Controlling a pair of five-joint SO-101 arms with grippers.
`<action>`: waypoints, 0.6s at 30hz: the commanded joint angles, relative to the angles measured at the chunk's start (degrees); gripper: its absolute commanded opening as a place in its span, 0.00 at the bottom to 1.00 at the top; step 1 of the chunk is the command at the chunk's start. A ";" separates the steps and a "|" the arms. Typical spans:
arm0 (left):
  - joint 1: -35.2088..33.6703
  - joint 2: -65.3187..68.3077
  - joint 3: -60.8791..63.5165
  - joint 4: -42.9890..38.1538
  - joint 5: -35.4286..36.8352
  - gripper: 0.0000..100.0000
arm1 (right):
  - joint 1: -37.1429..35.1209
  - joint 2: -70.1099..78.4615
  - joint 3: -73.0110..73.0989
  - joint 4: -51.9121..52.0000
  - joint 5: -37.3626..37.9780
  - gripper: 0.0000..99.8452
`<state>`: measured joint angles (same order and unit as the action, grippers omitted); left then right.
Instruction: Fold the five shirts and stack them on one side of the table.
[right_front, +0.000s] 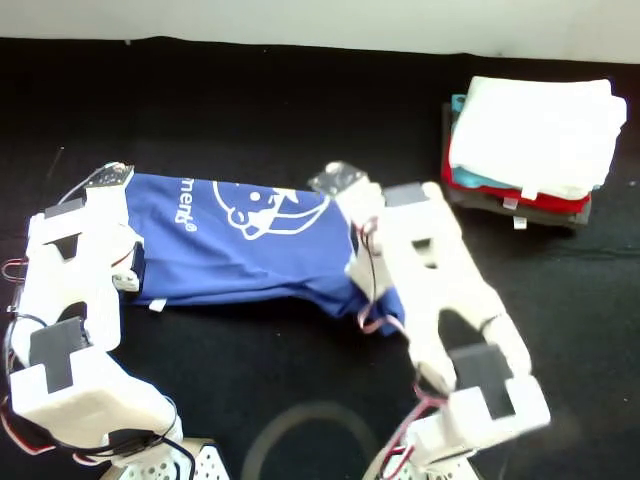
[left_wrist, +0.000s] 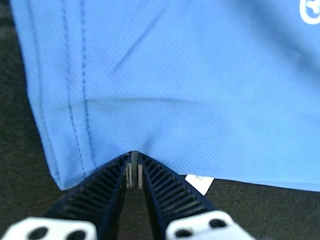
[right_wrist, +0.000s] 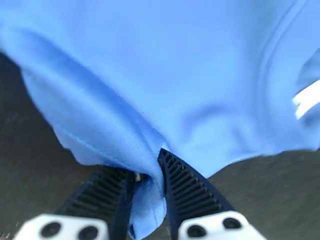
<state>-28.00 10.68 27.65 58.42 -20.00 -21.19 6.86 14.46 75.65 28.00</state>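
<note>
The left pincer (left_wrist: 133, 169) was squeezed shut. Its two black fingers (left_wrist: 167, 187) met at the tips and nipped the very edge of the blue shirt (left_wrist: 190, 75). Right beside one finger, a little white tag (left_wrist: 198, 181) poked out from under the shirt's edge. Just past the tips, the cloth lay flat and smooth. Two rows of stitches ran close to one side edge of the shirt, a bit away from the pincer.

The right pincer (right_wrist: 149, 172) was closed too, with a thick fold of the same blue shirt caught between its fingers. Some cloth hung down between them. Past the tips, the shirt was bunched and wrinkly.

Seen from above, the shirt was stretched out between the two pincers, one at each end. The left pincer had the flat end and the right pincer had the crumpled end. A white picture (right_front: 255, 210) showed on the cloth between them, nearer the far edge of the shirt. The shirt lay on the black worktop (right_front: 300, 110).

Well away from the right pincer, on the side away from the left pincer and farther back, sat a stack of folded shirts (right_front: 530, 140). A white one was on top. Blue-green, red and dark ones peeked out under it.
</note>
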 joint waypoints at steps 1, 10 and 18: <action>0.84 0.75 -0.40 -1.23 0.44 0.01 | 1.01 8.13 -13.32 2.42 0.35 0.01; 0.84 0.75 -0.40 -1.23 0.44 0.01 | 3.74 22.81 -38.37 7.69 -12.13 0.18; 0.84 0.75 -0.40 -1.23 0.44 0.01 | 2.86 22.99 -49.80 19.65 -21.45 0.18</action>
<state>-28.00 10.68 27.65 58.42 -20.00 -16.88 30.42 -30.99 89.63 7.52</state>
